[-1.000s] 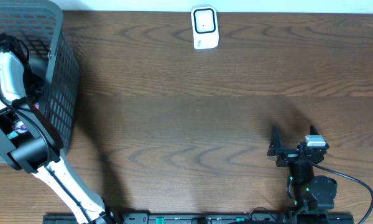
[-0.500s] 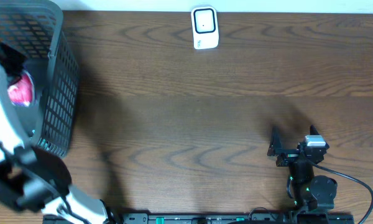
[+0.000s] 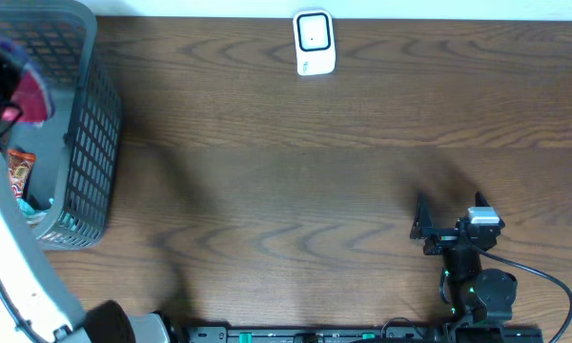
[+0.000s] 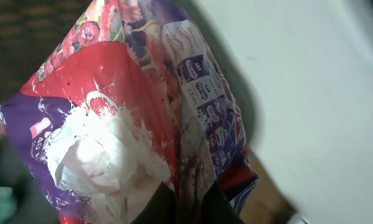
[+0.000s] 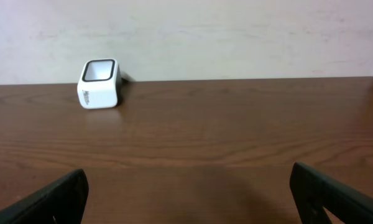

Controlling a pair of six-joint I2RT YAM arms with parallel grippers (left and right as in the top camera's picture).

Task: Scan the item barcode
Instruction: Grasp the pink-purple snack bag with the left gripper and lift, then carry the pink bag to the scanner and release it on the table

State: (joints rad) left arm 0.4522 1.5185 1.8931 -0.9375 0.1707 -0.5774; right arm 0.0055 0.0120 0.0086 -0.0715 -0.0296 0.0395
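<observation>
A crinkled purple, red and white snack bag [image 4: 118, 124] hangs from my left gripper [image 4: 188, 205], whose two dark jaws are shut on its lower edge. In the overhead view the bag [image 3: 33, 95] shows as a pink-red patch above the grey mesh basket [image 3: 88, 143], beside my left gripper [image 3: 8, 93] at the far left. No barcode is readable on the bag. The white barcode scanner [image 3: 315, 43] stands at the table's far edge, also in the right wrist view [image 5: 100, 83]. My right gripper [image 3: 448, 217] rests near the front right, open [image 5: 186, 186], with nothing between its fingers.
The basket holds other packets, an orange one [image 3: 19, 171] and something teal [image 3: 57, 221]. My left arm's white link [image 3: 19, 276] runs along the left edge. Brown wooden tabletop [image 3: 286, 191] lies between basket, scanner and right arm. A pale wall [image 5: 236, 31] backs the table.
My left arm has risen out of the basket with the snack bag and shifted toward the far left corner. The right arm and scanner have not moved.
</observation>
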